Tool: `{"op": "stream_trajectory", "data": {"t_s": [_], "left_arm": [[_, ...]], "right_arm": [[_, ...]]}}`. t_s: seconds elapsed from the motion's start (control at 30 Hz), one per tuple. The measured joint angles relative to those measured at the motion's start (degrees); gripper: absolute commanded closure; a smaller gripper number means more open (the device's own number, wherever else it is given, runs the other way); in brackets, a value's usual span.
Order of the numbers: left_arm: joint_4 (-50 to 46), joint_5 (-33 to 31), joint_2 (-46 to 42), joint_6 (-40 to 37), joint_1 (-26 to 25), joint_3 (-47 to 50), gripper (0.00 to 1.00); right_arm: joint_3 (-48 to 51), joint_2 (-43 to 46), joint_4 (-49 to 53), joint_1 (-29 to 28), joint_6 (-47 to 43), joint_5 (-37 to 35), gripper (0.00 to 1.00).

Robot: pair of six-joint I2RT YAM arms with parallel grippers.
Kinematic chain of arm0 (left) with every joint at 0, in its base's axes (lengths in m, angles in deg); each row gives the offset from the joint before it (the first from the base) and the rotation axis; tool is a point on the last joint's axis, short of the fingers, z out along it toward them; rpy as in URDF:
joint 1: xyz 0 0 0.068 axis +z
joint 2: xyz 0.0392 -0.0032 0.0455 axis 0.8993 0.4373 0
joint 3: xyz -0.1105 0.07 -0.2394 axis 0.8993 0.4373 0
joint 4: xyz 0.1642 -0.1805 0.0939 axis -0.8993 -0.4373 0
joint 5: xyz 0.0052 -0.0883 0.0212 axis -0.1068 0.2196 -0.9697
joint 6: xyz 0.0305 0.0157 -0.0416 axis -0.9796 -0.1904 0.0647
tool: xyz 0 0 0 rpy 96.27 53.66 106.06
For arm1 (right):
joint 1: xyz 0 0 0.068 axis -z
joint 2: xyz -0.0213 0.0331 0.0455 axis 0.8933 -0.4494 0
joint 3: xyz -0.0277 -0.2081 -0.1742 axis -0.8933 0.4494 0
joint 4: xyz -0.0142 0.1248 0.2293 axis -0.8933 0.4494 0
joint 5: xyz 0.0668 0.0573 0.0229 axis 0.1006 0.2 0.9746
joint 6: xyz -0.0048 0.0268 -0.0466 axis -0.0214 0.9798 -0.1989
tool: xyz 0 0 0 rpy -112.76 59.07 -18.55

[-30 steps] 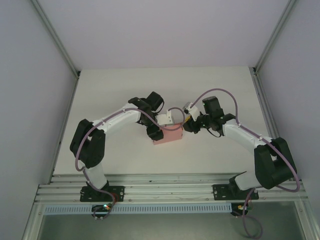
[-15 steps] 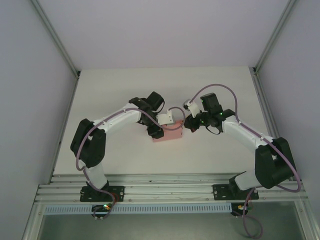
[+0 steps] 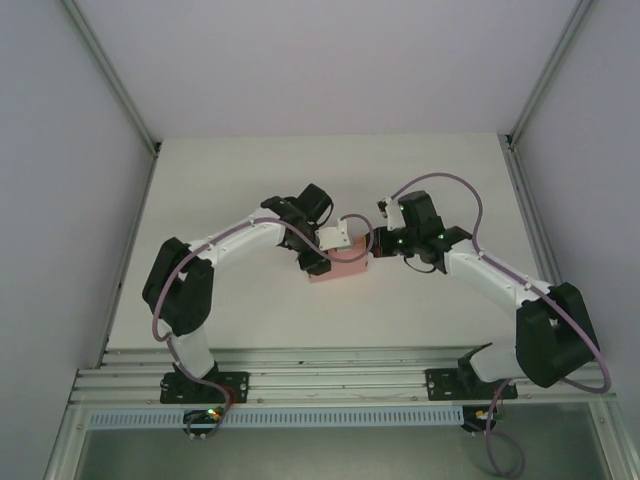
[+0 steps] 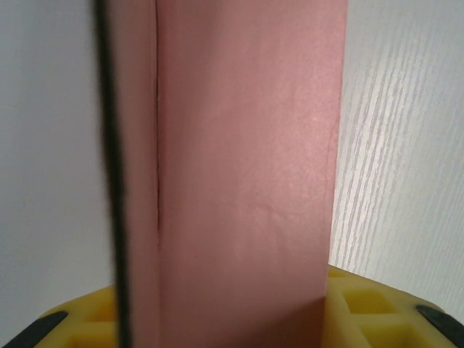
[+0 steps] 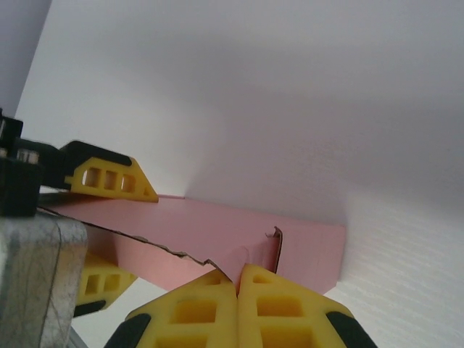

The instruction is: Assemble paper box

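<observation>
Your left tool (image 3: 318,258) is clamped on the paper box (image 3: 342,270), which sits mid-surface (image 3: 250,180). Your right tool (image 5: 238,286) is pinched together at the box's right edge. Beyond them, open white surface runs to the back wall (image 3: 330,60).

left arm (image 3: 235,238), right arm (image 3: 490,275): white link shells, black joints and elbows | cables (image 3: 440,178): mauve, running outside along each arm in loose loops | bases (image 3: 205,385): black bolted plates | jaws: yellow plastic, square pockets, black outer backs | wrist housing (image 3: 335,238): white, boxy | base light (image 3: 210,412): green, at left base
</observation>
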Motion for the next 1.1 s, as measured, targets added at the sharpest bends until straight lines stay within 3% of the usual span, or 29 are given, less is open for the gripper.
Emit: {"op": "stream_trajectory", "data": {"t_s": [0.1,0.43,1.1], "left_arm": [[-1.0,-0.3,0.1,0.2,0.0,0.0,0.59],[-0.9,-0.4,0.1,0.5,0.1,0.0,0.58],[-1.8,-0.7,0.0,1.3,0.1,-0.1,0.53]], "right_arm": [[3.9,1.3,-5.6,-1.0,-1.7,-1.3,1.00],[6.4,2.4,-9.6,-4.9,-9.3,-10.4,1.00],[12.3,4.6,-18.3,-13.5,-15.5,-26.4,1.00]]}}
